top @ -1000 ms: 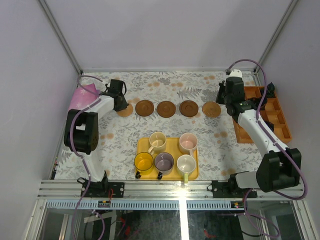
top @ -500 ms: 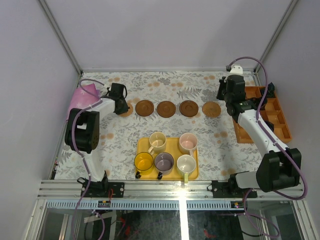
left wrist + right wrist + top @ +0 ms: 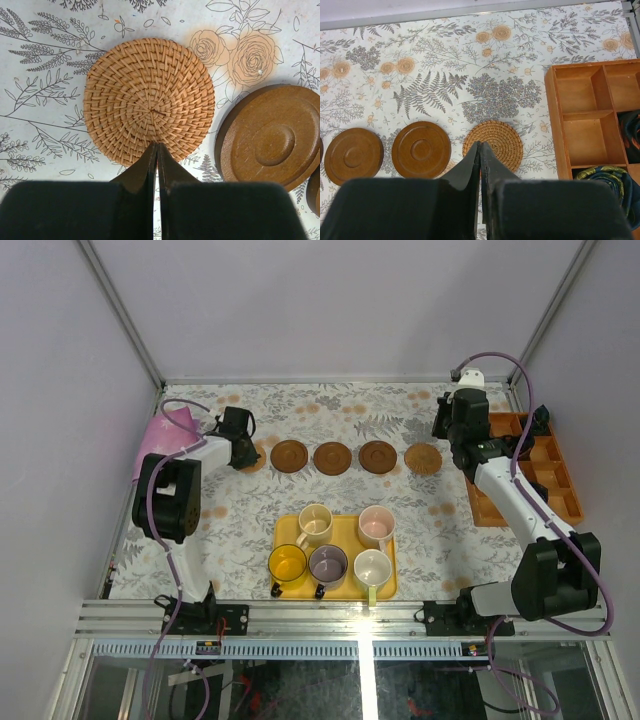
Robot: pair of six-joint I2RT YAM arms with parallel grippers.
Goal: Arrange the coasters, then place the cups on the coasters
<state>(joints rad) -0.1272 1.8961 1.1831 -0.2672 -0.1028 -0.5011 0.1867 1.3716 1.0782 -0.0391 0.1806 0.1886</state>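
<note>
Five coasters lie in a row across the table: a woven one (image 3: 254, 460) at the left, three dark wooden ones (image 3: 289, 455) (image 3: 332, 458) (image 3: 378, 456), and a woven one (image 3: 423, 458) at the right. My left gripper (image 3: 243, 450) is shut and empty, its tips at the near edge of the left woven coaster (image 3: 149, 100), next to a brown coaster (image 3: 272, 137). My right gripper (image 3: 444, 436) is shut and empty high above the far side of the right woven coaster (image 3: 499, 137). Several cups, among them cream (image 3: 315, 523), pink (image 3: 377, 525) and yellow (image 3: 287, 563), stand on the yellow tray (image 3: 346, 538).
An orange compartment box (image 3: 530, 475) sits at the right edge, beside my right arm, with dark objects in some cells (image 3: 607, 180). A pink cloth (image 3: 165, 430) lies at the far left. The frame's posts and walls close in the back and sides.
The right gripper has drawn back a little from the right woven coaster toward the far side. The left arm's elbow has shifted slightly; its gripper stays at the left woven coaster.
</note>
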